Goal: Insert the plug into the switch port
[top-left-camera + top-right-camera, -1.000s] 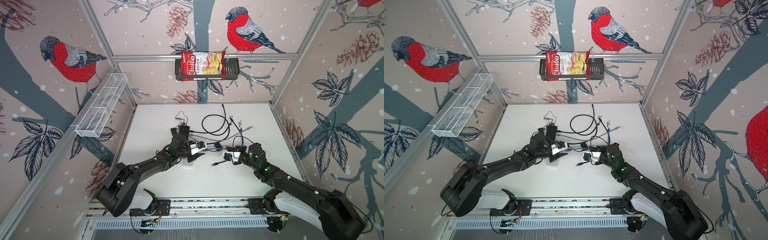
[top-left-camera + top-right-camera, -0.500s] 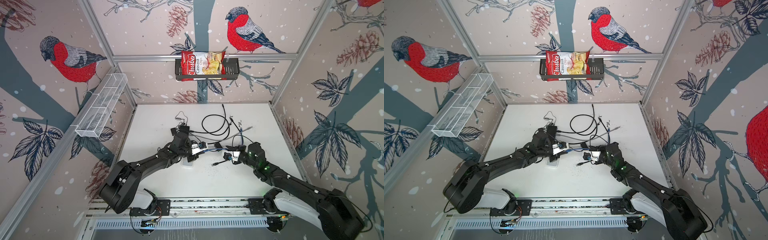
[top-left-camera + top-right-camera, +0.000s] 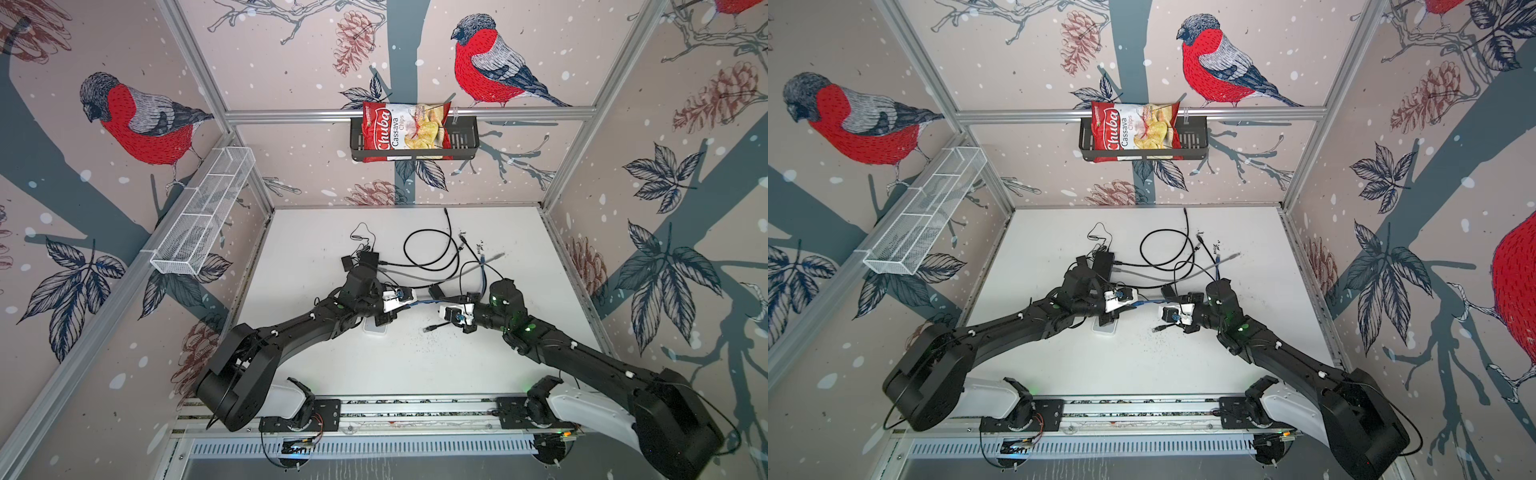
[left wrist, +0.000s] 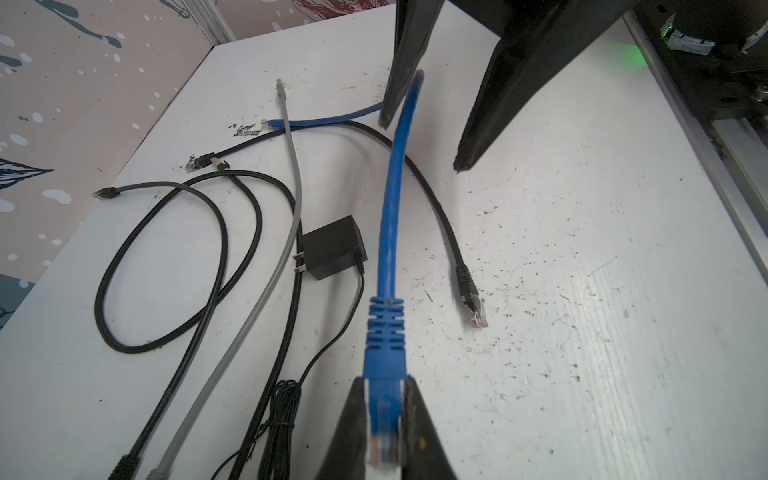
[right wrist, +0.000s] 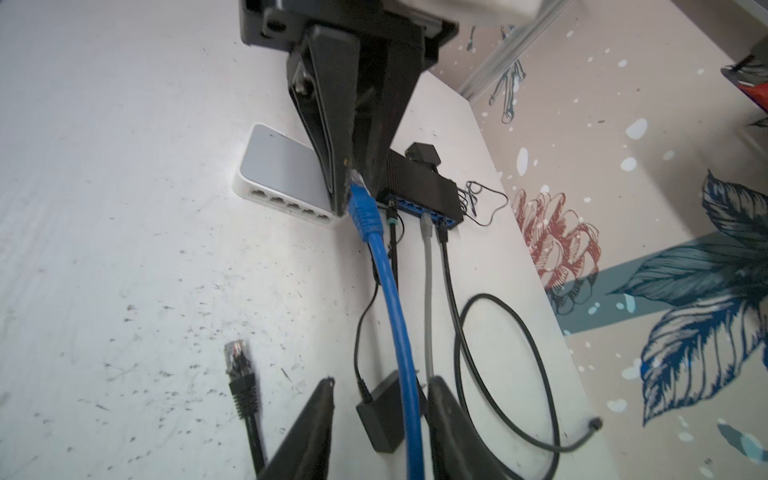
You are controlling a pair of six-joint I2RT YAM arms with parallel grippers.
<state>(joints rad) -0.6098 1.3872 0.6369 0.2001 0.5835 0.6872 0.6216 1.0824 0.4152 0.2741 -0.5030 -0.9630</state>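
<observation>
My left gripper (image 4: 384, 380) is shut on the blue plug (image 4: 384, 345), whose blue cable (image 4: 392, 199) runs away from it to my right gripper (image 5: 382, 380). The right gripper is open, and the cable (image 5: 405, 374) passes loosely between its fingers. In the right wrist view the held plug (image 5: 363, 208) hangs well above the table, beside the port row of a white switch (image 5: 282, 166). A black switch (image 5: 419, 187) with three cables plugged in lies just behind. In a top view the left gripper (image 3: 403, 307) sits over the white switch (image 3: 375, 330), facing the right gripper (image 3: 441, 306).
A loose black plug (image 5: 239, 357) lies on the table near the right gripper. A black power adapter (image 4: 332, 249), a grey cable (image 4: 291, 166) and a coiled black cable (image 4: 166, 266) sprawl behind the grippers. A wire basket (image 3: 203, 216) and a chip-bag rack (image 3: 413, 137) hang on the walls.
The right gripper's jaws have opened off the blue cable. The left gripper has closed on the blue plug and holds it. The left arm has barely shifted; the right gripper has turned and moved a little toward the left one.
</observation>
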